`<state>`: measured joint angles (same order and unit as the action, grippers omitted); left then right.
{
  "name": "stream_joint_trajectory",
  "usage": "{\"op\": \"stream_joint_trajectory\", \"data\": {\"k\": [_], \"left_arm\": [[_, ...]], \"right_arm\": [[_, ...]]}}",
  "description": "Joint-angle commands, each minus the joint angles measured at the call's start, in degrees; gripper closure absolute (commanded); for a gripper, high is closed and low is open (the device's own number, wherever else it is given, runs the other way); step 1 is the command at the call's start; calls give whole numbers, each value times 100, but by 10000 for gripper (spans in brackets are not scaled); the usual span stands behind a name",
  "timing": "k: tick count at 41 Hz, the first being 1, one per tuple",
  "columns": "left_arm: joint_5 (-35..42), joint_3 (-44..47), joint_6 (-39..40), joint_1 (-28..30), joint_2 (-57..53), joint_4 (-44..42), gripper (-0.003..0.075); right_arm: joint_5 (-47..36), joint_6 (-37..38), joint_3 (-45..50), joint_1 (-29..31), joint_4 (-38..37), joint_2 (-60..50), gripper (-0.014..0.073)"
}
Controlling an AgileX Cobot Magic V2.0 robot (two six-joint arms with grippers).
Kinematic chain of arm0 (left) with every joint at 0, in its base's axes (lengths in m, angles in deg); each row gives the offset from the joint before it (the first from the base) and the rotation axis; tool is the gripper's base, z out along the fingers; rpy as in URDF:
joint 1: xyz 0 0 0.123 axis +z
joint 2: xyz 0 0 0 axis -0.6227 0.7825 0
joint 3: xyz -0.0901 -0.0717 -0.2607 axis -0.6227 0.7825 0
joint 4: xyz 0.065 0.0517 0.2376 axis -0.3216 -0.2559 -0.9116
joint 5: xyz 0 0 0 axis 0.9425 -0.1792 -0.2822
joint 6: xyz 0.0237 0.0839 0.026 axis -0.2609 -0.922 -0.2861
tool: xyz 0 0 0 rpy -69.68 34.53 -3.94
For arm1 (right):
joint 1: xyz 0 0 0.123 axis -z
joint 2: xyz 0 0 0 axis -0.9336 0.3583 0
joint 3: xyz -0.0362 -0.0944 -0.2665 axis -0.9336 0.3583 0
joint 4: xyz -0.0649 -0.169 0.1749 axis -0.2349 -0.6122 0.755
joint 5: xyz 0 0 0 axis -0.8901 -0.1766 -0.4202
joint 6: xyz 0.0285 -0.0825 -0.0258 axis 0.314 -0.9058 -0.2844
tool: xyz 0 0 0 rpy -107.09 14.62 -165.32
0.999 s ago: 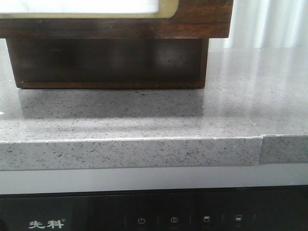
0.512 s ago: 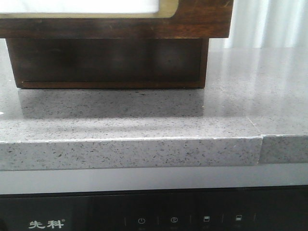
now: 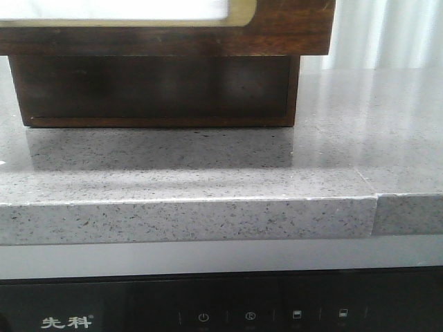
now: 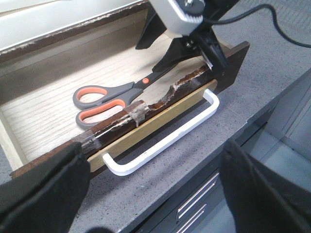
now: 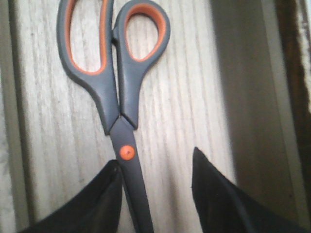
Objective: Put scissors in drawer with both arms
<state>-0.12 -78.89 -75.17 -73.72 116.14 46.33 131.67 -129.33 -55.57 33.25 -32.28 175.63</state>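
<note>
One pair of scissors (image 4: 109, 97) (image 5: 116, 92), flat on the pale wood-grain floor of the pulled-out drawer (image 4: 160, 119). Long axis in line with the right gripper (image 5: 155, 167) (image 4: 163, 53): blades in between its spread fingers, orange-lined loops pointing away from it. Not clamped; parted, with a gap beside the blade. Left gripper (image 4: 150, 150) also wide apart and empty, just outside the drawer's white handle (image 4: 194, 119). Grey speckled countertop (image 3: 208, 173) (image 4: 194, 170) beneath, black appliance panel (image 3: 138, 304) under its edge.

Black tapered right gripper (image 5: 155, 194): fingers spread apart, pointing downward, lower frame. Black left gripper (image 4: 150, 194): fingers (image 4: 43, 189) wide apart at the lower corners.
</note>
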Motion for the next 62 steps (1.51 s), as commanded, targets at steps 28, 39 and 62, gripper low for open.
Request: {"op": "stream_joint_trajectory", "data": {"k": [28,39,62], "left_arm": [[405,-166,10,-54,18,13,176],[405,-166,10,-54,18,13,176],[405,-166,10,-54,18,13,176]], "right_arm": [[476,4346,1624,42,-788,-3394,344],[-460,5132,3823,70,-901,-4879,331],[-597,5230,5270,70,-913,-6614,246]]}}
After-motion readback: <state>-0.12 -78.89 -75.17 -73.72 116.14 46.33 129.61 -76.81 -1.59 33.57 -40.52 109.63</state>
